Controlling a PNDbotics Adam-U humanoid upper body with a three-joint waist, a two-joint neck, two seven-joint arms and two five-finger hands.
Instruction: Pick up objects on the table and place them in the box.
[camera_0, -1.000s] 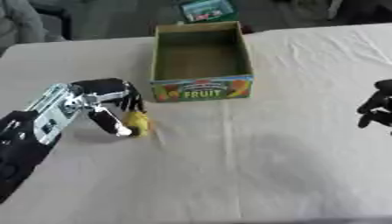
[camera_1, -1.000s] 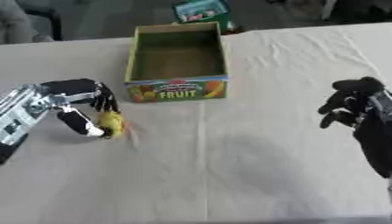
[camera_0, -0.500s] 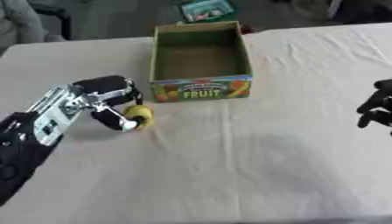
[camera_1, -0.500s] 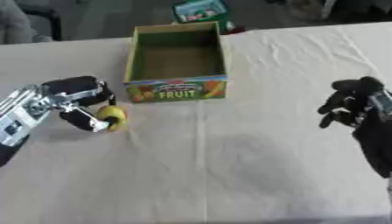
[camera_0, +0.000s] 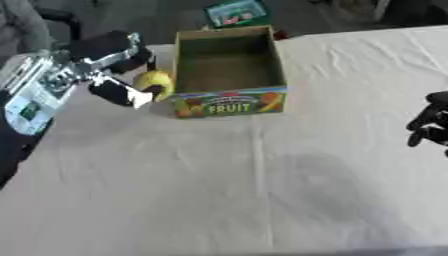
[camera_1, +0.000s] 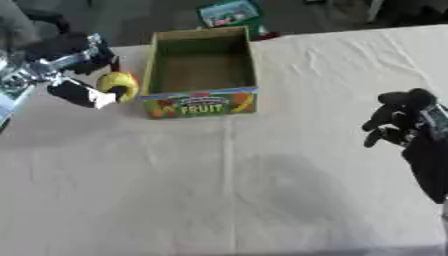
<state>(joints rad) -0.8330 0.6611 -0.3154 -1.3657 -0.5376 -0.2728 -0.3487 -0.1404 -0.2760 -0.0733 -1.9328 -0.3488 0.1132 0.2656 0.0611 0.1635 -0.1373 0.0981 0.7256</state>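
A yellow fruit (camera_0: 155, 81) hangs in the air just left of the open cardboard fruit box (camera_0: 228, 93), level with its left wall. My left hand (camera_0: 108, 65) is shut on it, fingers curled over the top and thumb under it. The box is printed "FRUIT" on its front, and its inside (camera_1: 203, 68) holds nothing that I can see. My right hand (camera_1: 398, 120) hovers at the table's right side with fingers curled, holding nothing.
A cream cloth (camera_0: 262, 190) covers the table, with wide free room in front of the box. A green bin stands beyond the table's far edge, behind the box.
My left hand has lifted the yellow fruit off the cloth and carried it up to beside the box's left wall. The right hand has stayed put.
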